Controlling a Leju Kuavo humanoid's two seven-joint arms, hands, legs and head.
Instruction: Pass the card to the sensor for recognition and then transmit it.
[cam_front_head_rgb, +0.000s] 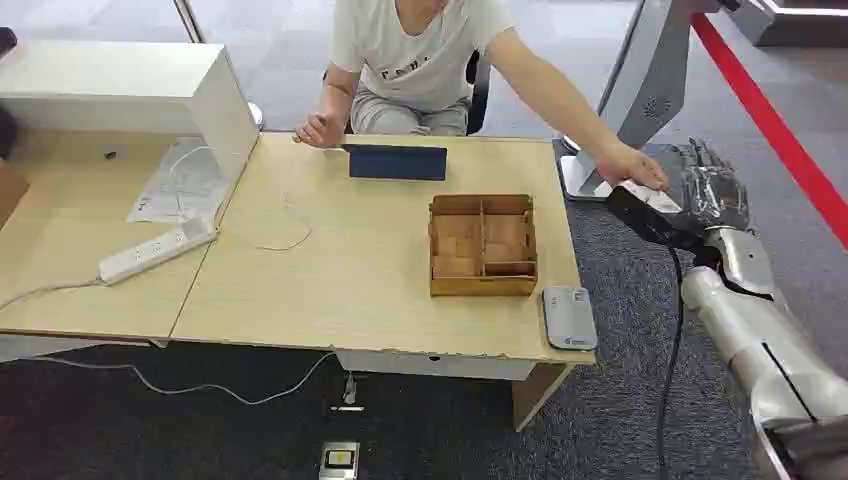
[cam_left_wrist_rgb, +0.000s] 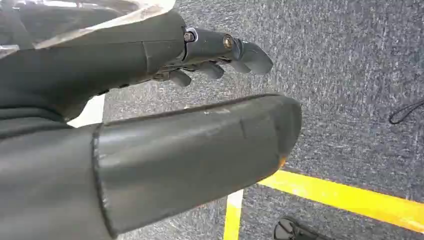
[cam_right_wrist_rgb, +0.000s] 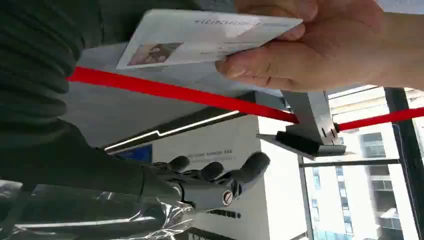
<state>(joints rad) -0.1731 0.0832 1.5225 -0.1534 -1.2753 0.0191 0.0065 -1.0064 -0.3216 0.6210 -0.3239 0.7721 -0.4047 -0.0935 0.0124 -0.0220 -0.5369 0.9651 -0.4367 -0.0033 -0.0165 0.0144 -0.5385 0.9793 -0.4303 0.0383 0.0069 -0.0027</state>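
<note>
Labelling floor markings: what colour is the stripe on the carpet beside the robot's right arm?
Red stripe, clearest in the head view.

**Light and picture quality**

Even, bright indoor light; soft shadow under the table (cam_front_head_rgb: 300, 300) edge. Daylight blows out the windows (cam_right_wrist_rgb: 370, 165) in the right wrist view. Close thumb (cam_left_wrist_rgb: 190, 160) in the left wrist view soft, out of focus. Glare on plastic wrap (cam_right_wrist_rgb: 100, 220).
</note>
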